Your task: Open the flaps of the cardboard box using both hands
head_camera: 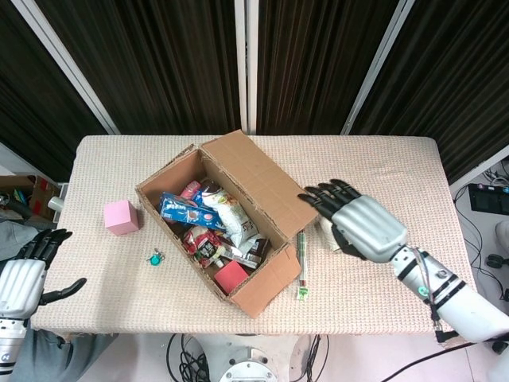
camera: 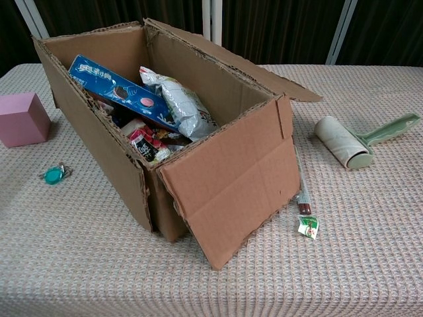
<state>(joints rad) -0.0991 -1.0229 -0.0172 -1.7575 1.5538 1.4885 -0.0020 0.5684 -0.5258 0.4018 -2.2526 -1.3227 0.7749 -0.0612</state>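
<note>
The box [head_camera: 219, 211] stands open on the table [head_camera: 398, 171], snacks inside. The right hand [head_camera: 358, 227] hovers beside it, fingers spread, empty; the left hand [head_camera: 20, 274] likewise empty.

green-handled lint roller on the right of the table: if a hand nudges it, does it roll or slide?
The green-handled lint roller lies on its side, so its pale cylinder probably rolls if pushed across its axis. The handle likely drags, making it pivot. The woven tablecloth looks grippy, so plain sliding seems unlikely.
</note>
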